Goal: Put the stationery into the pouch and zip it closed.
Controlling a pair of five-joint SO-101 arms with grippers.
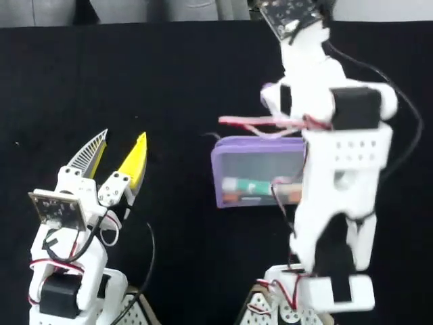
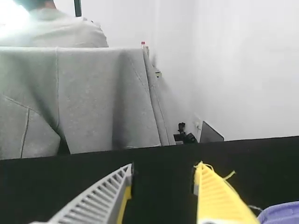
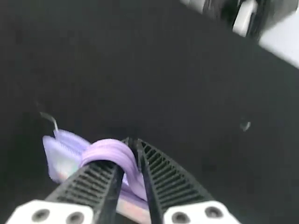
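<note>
The purple pouch [image 1: 257,154] has a clear front panel, and stationery [image 1: 249,185] in green, white and orange shows inside it. It hangs at centre right, partly hidden by the white right arm [image 1: 338,169]. My right gripper [image 3: 131,141] is shut on a purple fold of the pouch [image 3: 106,151], with the rest of the pouch [image 3: 58,156] below it. My left gripper [image 1: 123,135] stands open at the lower left, well apart from the pouch, with nothing between its yellow and grey fingers. In the left wrist view a corner of the pouch [image 2: 281,212] shows beside the left gripper [image 2: 165,168].
A black cloth covers the table [image 1: 135,74]. A grey garment [image 2: 74,98] hangs behind the table's far edge, against a white wall. The arms' bases stand at the near edge.
</note>
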